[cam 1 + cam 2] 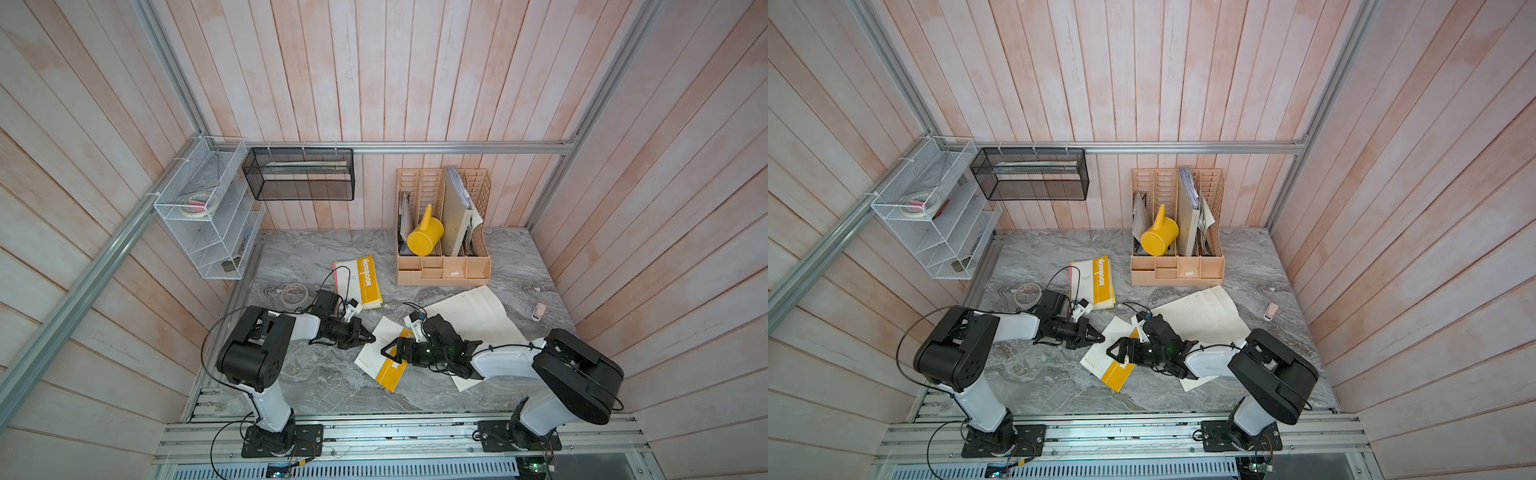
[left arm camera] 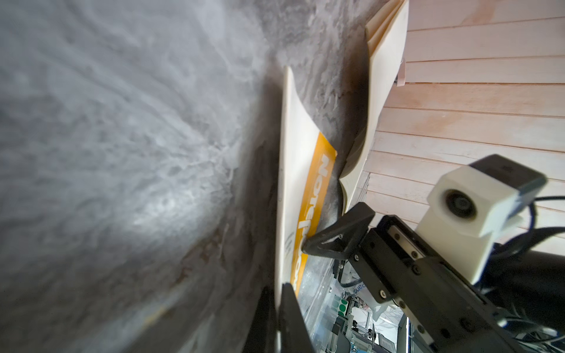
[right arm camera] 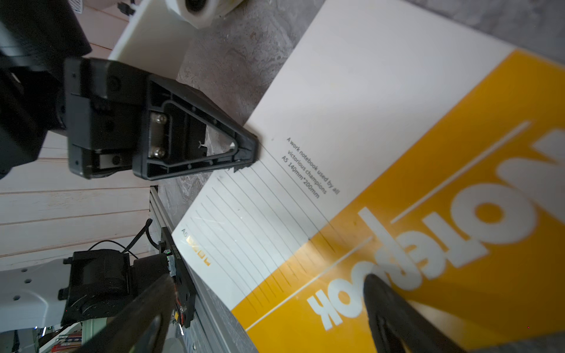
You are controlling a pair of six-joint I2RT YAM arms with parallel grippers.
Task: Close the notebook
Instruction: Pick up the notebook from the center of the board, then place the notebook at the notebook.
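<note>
The notebook (image 1: 376, 361) (image 1: 1096, 359) lies mid-table, its white cover with a yellow "Notebook" band facing up. My left gripper (image 1: 371, 338) (image 1: 1101, 337) (image 2: 278, 293) is shut on the white edge of the cover (image 2: 293, 171). That edge is raised a little off the table, with shadow beneath. My right gripper (image 1: 388, 353) (image 1: 1113, 351) (image 3: 270, 278) stands open over the yellow band (image 3: 443, 183). One of its fingertips (image 2: 305, 244) touches the band. In the right wrist view the left gripper (image 3: 250, 152) meets the cover's edge.
A large open lined book (image 1: 478, 316) lies under the right arm. A second yellow notebook (image 1: 361, 282) and a tape roll (image 1: 294, 294) lie behind the left arm. A beige organiser (image 1: 442, 270) with a yellow watering can (image 1: 424, 237) stands at the back. A small pink object (image 1: 539, 311) lies right.
</note>
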